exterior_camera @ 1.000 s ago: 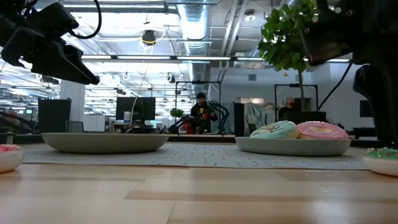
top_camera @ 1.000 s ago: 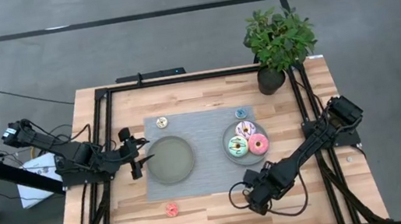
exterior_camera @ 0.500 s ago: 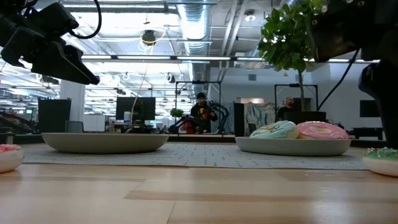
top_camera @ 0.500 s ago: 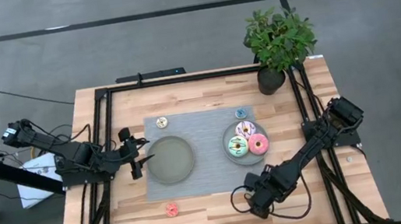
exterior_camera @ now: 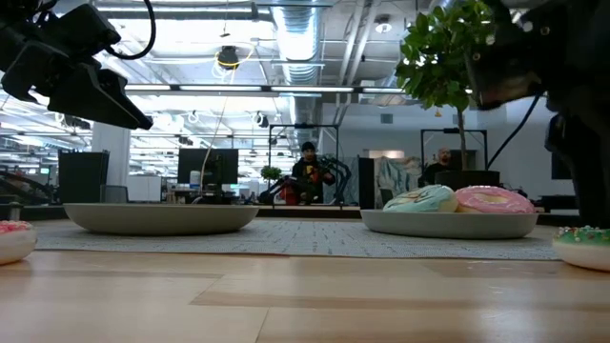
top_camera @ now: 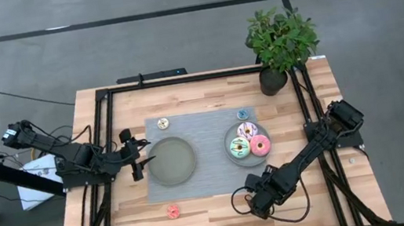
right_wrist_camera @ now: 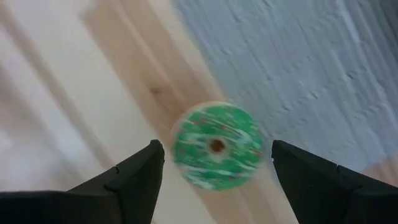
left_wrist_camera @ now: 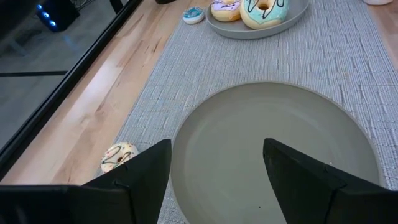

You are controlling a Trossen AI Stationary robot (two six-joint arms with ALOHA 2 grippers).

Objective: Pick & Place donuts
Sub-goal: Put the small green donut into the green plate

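My right gripper (right_wrist_camera: 215, 163) is open and hovers over the small green donut (right_wrist_camera: 216, 144), one finger on each side, touching nothing. That donut lies flat on the wood by the grey mat's near edge and shows at the low view's right edge (exterior_camera: 583, 243). In the high view the right gripper (top_camera: 256, 204) hides it. Pink (top_camera: 261, 147), mint-green (top_camera: 239, 149) and white-lilac (top_camera: 247, 130) donuts lie on the right plate (top_camera: 262, 133). Tan (top_camera: 162, 123), blue (top_camera: 242, 113) and red (top_camera: 173, 210) small donuts lie around the mat. My left gripper (top_camera: 139, 158) waits open, above the left rim of the bare plate (left_wrist_camera: 273, 149).
A grey woven mat (top_camera: 211, 179) carries both plates. A potted plant (top_camera: 279, 43) stands at the far right corner. Black frame rails (top_camera: 103, 143) run along the table's sides. Bare wood (top_camera: 216, 210) lies between the red donut and my right gripper. People show in the room beyond.
My right arm has shifted slightly toward the table's near edge over the green donut and is still moving. My left arm has kept still.
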